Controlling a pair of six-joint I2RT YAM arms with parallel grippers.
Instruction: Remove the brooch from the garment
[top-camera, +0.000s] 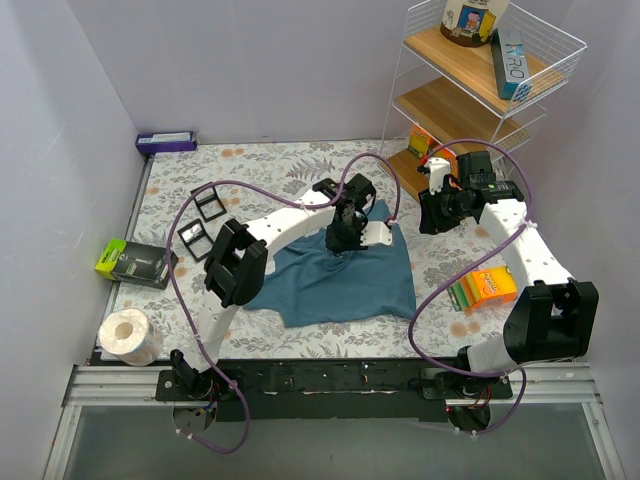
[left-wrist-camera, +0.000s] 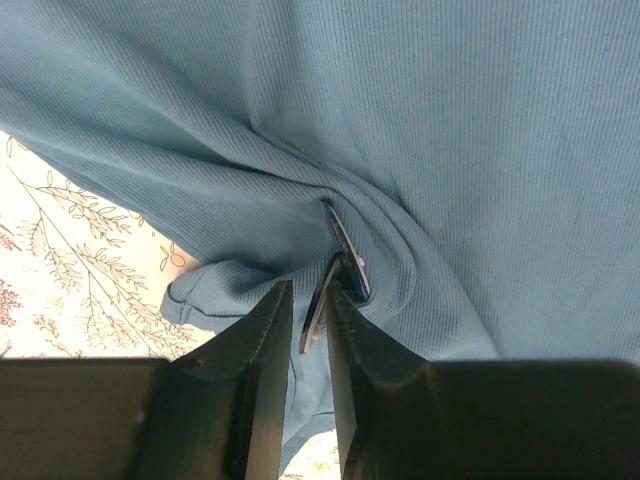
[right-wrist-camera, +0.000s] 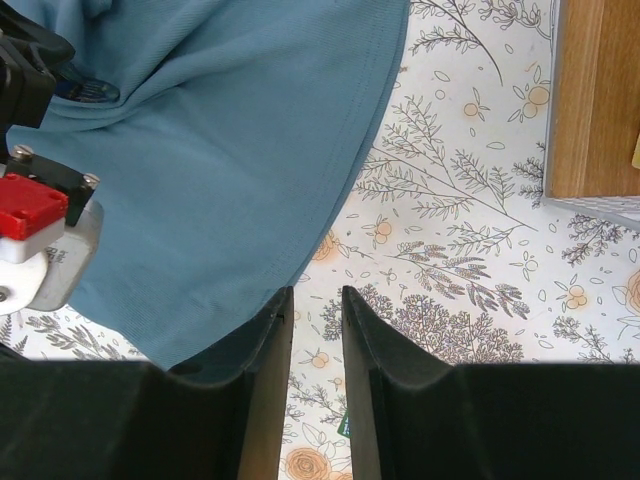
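Left gripper (left-wrist-camera: 310, 290): low over the cloth, fingers set to a narrow slit and closing on the thin edge of the brooch (left-wrist-camera: 345, 250).

Brooch: seen edge-on right at the fingertips, mostly dark with small pale parts. Near end in the slit between the fingers, far end tucked into a pucker of fabric just beyond them.

Garment (left-wrist-camera: 450, 120): teal ribbed T-shirt, folds gathered toward the brooch, a curl of hem just left of the fingers. From above, spread rumpled across the middle of the table (top-camera: 260, 165), beneath the left arm's wrist.

Right gripper (right-wrist-camera: 316, 292): fingers slightly apart with nothing between them, held above the shirt's right edge where cloth meets tabletop. From above, well to the right of the left gripper and near the wire rack (top-camera: 470, 100).

Table: covered in a floral print, shirt at centre.

Wire rack: white, with wooden shelves, at the far right corner.

Right side: orange pack (top-camera: 483, 288) on the tabletop beside the right arm.

Left side: toilet roll (top-camera: 130, 337) at the near corner, green-and-black box (top-camera: 135, 262) just behind it, two black square frames (top-camera: 205, 205) between box and shirt, purple box (top-camera: 166, 141) against the far wall.
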